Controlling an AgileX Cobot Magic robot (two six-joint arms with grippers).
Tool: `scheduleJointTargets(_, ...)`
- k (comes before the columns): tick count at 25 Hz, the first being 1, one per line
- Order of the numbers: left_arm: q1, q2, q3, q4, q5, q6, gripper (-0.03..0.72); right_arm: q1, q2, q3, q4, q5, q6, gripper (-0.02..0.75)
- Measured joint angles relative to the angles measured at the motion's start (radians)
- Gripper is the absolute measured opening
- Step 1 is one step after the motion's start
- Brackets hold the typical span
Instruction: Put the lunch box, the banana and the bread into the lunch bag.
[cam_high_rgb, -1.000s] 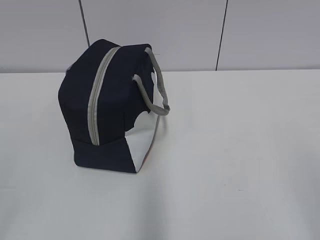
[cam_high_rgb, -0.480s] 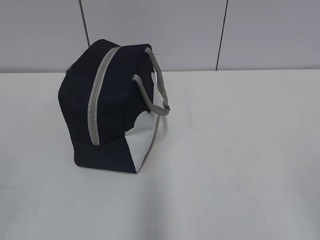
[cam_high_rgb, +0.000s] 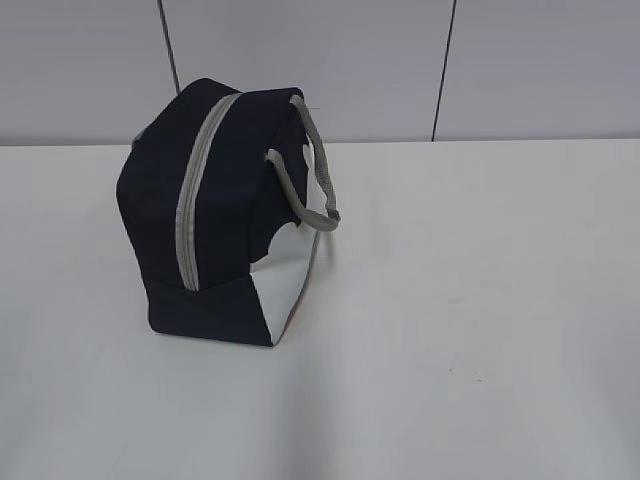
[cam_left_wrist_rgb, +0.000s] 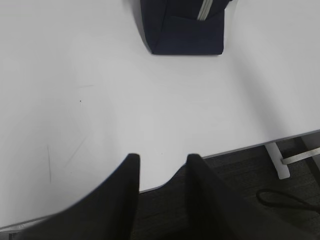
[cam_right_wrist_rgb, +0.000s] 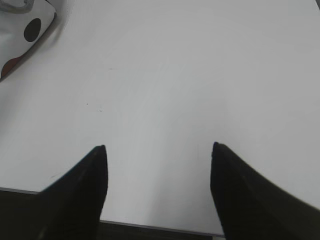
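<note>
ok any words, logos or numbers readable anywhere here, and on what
None can be read in any view.
The lunch bag: plain navy fabric, grey zipper, white end panel; no label or logo shows.
Right wrist view: the white panel's corner carries only dark and red dots, a pattern and no lettering.
The table: bare white with faint scuffs, no markings.

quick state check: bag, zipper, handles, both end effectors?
lunch bag: standing on the table, untouched.
zipper: closed along the whole visible run.
strap handles: slack, drooping over the white end.
left end effector: open, empty, over the table's near edge.
right end effector: open wide, empty, above bare tabletop.
</note>
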Motion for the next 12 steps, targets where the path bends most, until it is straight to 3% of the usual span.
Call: scheduleJointTargets(12,0.014,-0.011,0.000,0.000,-0.002,0.000,0.236,0.000,0.000,0.000,0.000,0.000,0.000,0.479)
